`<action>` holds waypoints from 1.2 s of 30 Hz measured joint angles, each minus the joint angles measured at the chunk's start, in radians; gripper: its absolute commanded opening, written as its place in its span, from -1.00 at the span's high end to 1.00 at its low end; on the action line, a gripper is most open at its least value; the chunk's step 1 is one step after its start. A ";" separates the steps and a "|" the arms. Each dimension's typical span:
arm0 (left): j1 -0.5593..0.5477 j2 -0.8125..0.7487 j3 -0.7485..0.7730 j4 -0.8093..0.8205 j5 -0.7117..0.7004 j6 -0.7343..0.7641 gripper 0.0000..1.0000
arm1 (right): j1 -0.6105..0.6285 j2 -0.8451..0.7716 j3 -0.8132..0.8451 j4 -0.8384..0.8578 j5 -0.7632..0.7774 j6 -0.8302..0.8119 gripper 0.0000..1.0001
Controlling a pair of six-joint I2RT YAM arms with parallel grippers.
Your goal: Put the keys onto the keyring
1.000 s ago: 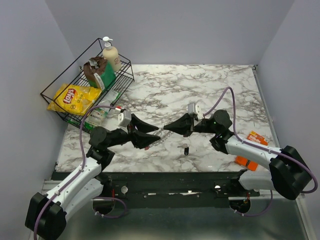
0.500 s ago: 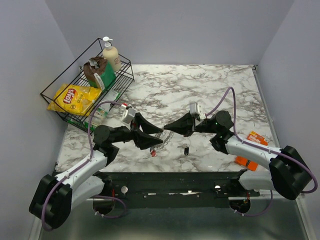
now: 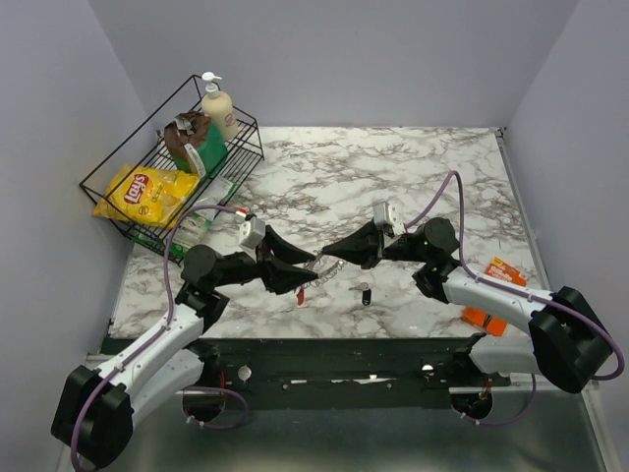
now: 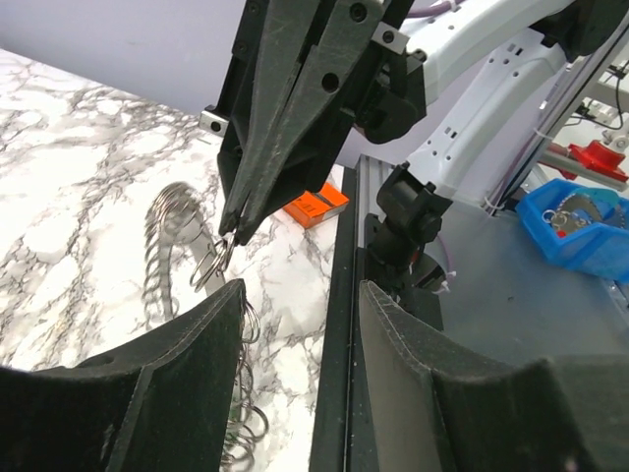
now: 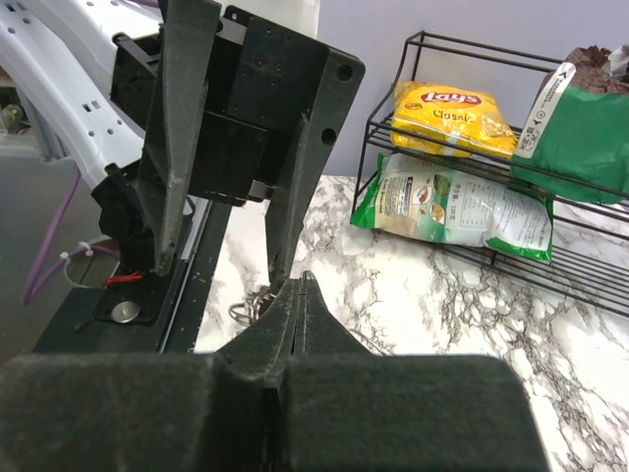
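Table: white-and-grey marble-patterned tabletop.
Basket: black wire rack, set at 10 o'clock on the table.
Bag: yellow chip packet, read as "Lay's Classic".
Left gripper: fingers spread apart.
Right gripper: fingers pressed together, tips touching the keyring.
Keyring: thin silvery beaded metal hoop, found between both grippers, toward 6 o'clock.
Key: tiny black-headed metal key, laid at 4 o'clock from the hoop.

Your table is white marble with grey-brown veins. Your wire basket is black, with a yellow chip bag and a green pouch in it. The left gripper and right gripper are black, the cable is purple, the keyring silvery, the flat piece orange and the bin blue.
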 measured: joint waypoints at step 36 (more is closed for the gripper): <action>0.000 0.162 0.052 0.024 -0.029 0.101 -0.02 | -0.008 0.013 -0.021 -0.006 0.013 -0.013 0.99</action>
